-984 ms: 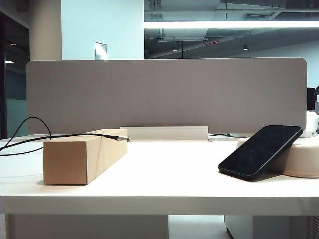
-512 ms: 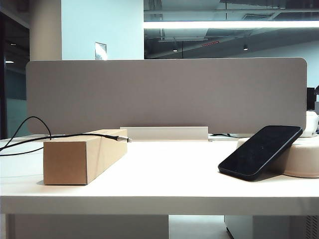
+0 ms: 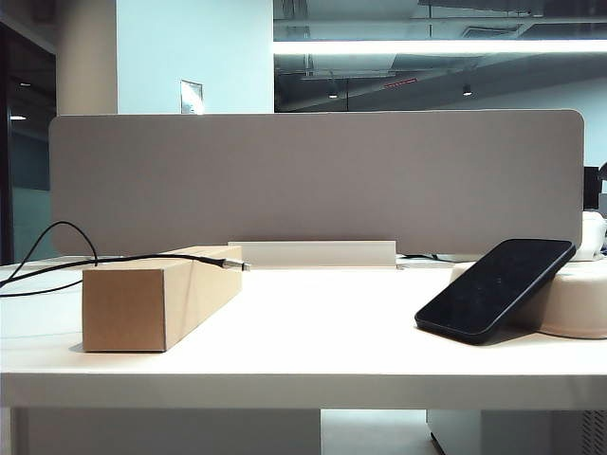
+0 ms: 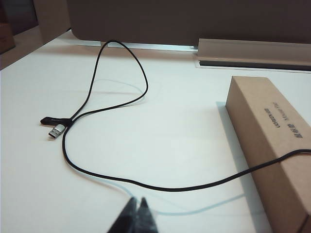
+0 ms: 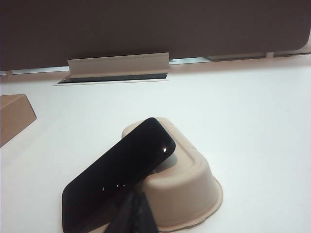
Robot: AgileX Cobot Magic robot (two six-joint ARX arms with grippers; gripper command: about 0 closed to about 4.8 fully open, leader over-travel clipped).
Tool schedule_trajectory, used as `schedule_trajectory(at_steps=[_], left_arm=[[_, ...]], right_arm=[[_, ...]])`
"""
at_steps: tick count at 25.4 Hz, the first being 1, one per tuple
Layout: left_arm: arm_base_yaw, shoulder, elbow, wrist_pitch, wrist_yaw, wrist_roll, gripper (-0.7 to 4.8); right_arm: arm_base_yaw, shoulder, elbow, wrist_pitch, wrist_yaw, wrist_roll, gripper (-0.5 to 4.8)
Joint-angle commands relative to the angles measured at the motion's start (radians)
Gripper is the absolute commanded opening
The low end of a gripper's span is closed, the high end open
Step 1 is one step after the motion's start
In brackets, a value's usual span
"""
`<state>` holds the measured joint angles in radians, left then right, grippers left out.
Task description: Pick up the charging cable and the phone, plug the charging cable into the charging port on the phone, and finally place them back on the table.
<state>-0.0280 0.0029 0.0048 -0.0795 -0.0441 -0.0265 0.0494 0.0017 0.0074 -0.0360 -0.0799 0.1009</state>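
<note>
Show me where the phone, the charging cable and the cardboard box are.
phone [image 3: 493, 287], exterior view, middle of its dark screen.
charging cable [image 4: 92, 94], left wrist view, on the black cord's loop.
cardboard box [image 3: 123, 308], exterior view, its near end face.

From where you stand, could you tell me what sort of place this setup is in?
Most likely an open-plan office at a shared desk. A grey fabric divider panel stands along the back of the white table, a cable slot cover sits at its foot, and strip lighting hangs under an exposed ceiling beyond.
</note>
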Motion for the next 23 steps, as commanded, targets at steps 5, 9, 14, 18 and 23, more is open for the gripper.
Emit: schedule_trajectory(at_steps=[5, 9, 14, 18, 23], left_arm=[[-0.002, 0.001, 0.006, 0.011, 0.037, -0.011, -0.06], [-0.002, 0.001, 0.022, 0.016, 0.076, -0.011, -0.06], [-0.002, 0.001, 0.053, 0.016, 0.102, -0.011, -0.06], [-0.002, 0.001, 0.09, 0.012, 0.141, -0.012, -0.06], [-0.002, 0.001, 0.147, -0.002, 0.164, -0.015, -0.06]], right_arm=[[-0.001, 0.003, 0.056, -0.002, 0.009, 0.003, -0.05], [-0.001, 0.014, 0.11, -0.055, 0.01, 0.003, -0.05], [-0.001, 0.033, 0.167, -0.089, 0.01, 0.003, -0.05], [0.0, 0.076, 0.224, -0.103, 0.006, 0.005, -0.05], [0.0, 0.186, 0.314, -0.137, -0.013, 0.096, 0.01]])
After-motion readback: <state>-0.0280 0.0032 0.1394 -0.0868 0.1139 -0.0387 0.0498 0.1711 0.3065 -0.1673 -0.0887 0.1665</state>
